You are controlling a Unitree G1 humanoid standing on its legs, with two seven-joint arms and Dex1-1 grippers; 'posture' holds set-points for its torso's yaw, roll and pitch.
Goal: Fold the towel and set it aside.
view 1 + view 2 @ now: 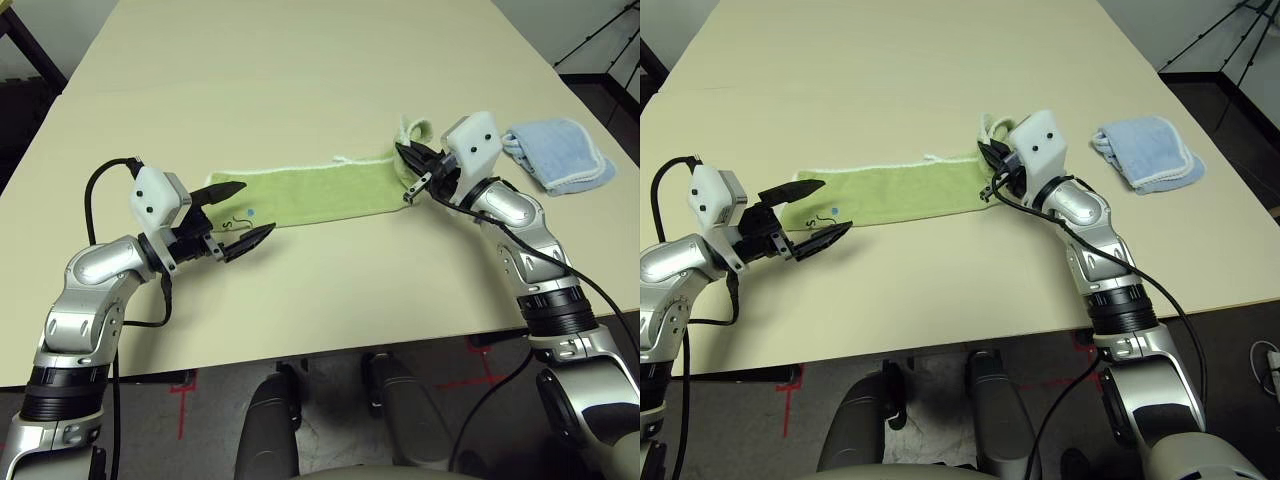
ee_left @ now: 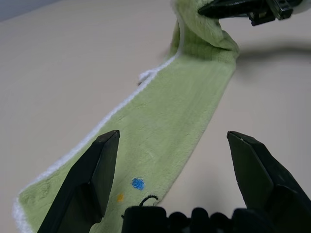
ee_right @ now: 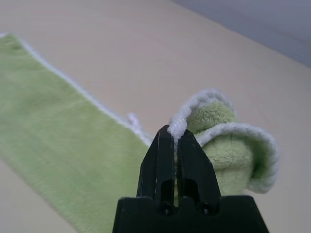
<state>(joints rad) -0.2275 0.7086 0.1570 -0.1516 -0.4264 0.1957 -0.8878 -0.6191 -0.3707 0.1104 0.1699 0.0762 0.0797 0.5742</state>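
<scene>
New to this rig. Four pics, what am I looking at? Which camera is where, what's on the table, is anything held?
It is a humanoid robot with two silver arms, each ending in a two-finger black gripper. The two wide pictures come from a stereo camera on its head, looking down at the table. The two close-ups come from cameras on each wrist, looking along that gripper's fingers.

A green towel, folded into a long strip, lies on the table. A folded blue cloth lies apart, on the robot's right.

The right gripper is shut on the towel's white-edged end, lifting it. The left gripper is open, its fingers astride the other end, holding nothing.
</scene>
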